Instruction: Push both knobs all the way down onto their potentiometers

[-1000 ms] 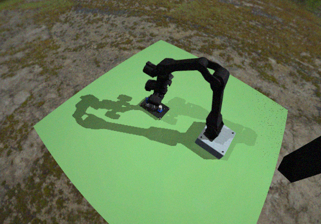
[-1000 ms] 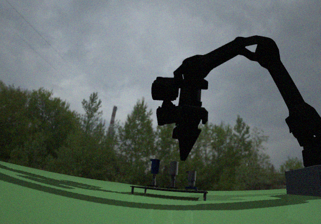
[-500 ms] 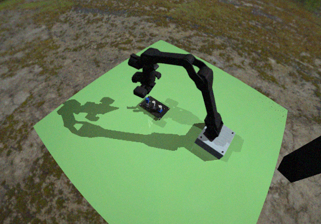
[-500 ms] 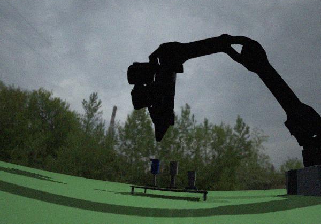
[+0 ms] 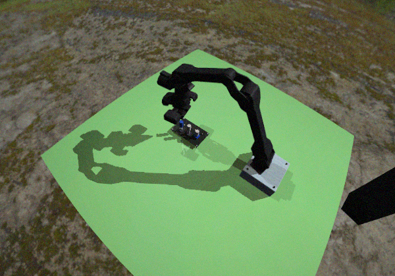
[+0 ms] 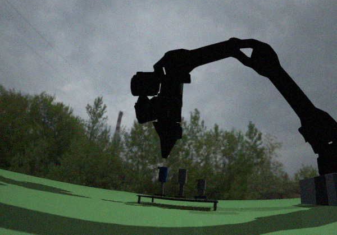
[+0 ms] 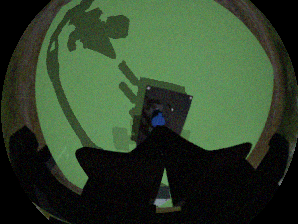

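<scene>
The dark circuit board [image 5: 190, 140] [image 6: 191, 199] [image 7: 179, 102] stands on short legs. A blue knob [image 5: 181, 123] [image 6: 163, 174] [image 7: 158, 120] stands high on the far-left shaft in the exterior view, with bare shaft below it. A light grey middle knob [image 5: 189, 126] [image 6: 182, 175] also stands high, with shaft showing below. A light knob [image 5: 197, 131] [image 6: 201, 185] at the right sits low, close above its blue potentiometer [image 5: 197, 136] [image 6: 200, 197]. My gripper [image 5: 182, 118] [image 6: 164, 157] [image 7: 159, 129] is shut and empty. Its tips hang just above the blue knob, with a small gap.
The arm's grey base [image 5: 270, 174] [image 6: 307, 190] stands on the green table top [image 5: 197, 230] [image 6: 84, 215] [image 7: 220, 75], right of the board. The arm arches over from there. A black bar [image 5: 372, 197] shows at the right edge of the top view.
</scene>
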{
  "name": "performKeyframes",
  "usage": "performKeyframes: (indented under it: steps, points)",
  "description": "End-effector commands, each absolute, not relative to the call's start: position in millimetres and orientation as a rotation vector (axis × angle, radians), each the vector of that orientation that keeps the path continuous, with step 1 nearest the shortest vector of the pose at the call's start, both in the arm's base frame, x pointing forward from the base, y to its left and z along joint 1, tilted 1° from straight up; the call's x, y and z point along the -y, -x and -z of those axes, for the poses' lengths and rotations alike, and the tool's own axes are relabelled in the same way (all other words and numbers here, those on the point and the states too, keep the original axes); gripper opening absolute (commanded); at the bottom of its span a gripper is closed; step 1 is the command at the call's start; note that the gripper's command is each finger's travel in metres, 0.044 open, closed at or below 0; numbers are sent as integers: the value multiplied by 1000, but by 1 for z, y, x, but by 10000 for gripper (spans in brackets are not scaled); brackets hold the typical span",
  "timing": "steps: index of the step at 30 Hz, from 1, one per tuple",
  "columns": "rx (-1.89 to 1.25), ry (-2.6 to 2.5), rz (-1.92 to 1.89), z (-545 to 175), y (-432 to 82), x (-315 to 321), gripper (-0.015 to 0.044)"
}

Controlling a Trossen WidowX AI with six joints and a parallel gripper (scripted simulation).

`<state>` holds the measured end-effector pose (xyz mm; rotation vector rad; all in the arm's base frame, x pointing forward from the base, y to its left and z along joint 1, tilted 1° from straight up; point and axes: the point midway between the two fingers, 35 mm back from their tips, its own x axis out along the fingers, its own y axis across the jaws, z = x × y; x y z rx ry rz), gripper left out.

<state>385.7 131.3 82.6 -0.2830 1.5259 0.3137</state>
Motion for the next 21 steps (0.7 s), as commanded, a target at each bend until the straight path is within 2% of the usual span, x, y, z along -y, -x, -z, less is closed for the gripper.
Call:
performKeyframes:
  steps: [1,21]
  points:
    - [-1530,281,-308,-75,-385,-131,0]
    - [-1530,281,-308,-66,-385,-131,0]
